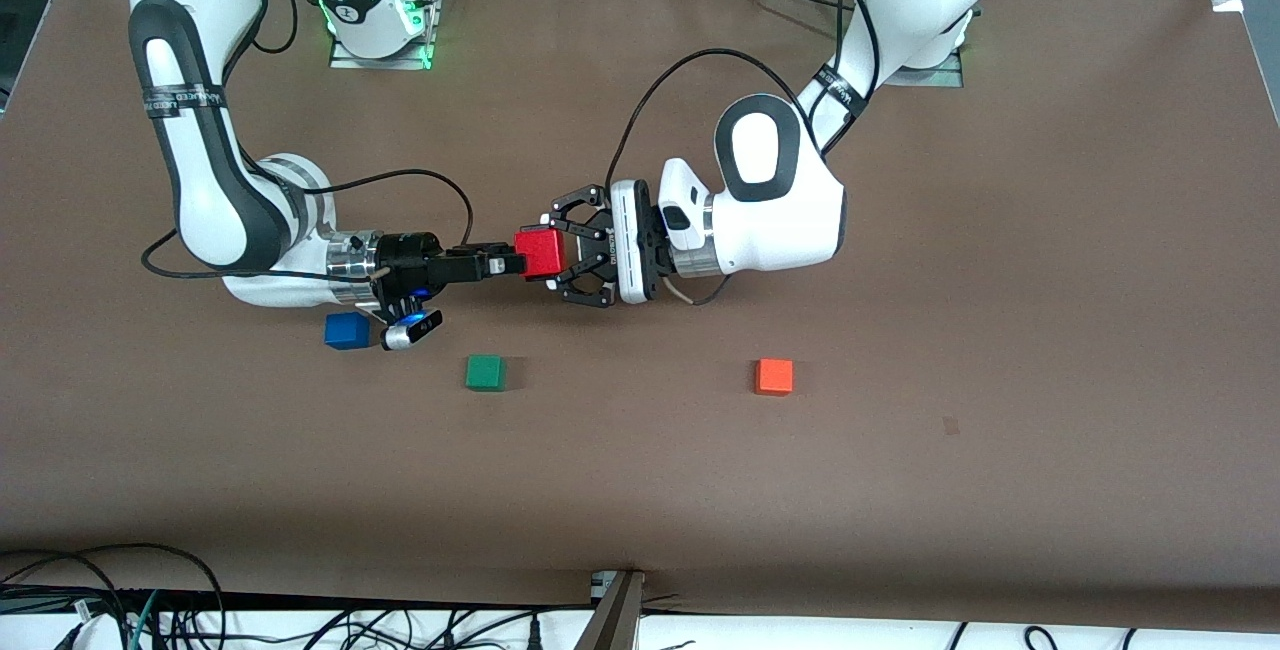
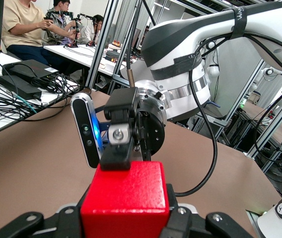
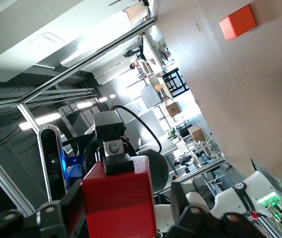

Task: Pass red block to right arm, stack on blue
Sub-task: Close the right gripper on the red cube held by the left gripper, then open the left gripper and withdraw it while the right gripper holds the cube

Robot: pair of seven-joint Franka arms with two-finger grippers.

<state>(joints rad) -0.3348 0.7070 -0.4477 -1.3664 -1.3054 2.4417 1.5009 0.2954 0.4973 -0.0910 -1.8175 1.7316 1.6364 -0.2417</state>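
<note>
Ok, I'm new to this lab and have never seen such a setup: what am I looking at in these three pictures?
The white left arm and white right arm are robots at a brown table. The wide picture comes from a high camera facing them. The other two come from cameras on their wrists. The left hand, a black claw, is shut on a small bright red cube, up in the air over the table. The slim black right hand is at that same cube. On the table lie a small blue cube, a green cube and an orange cube, each apart.
</note>
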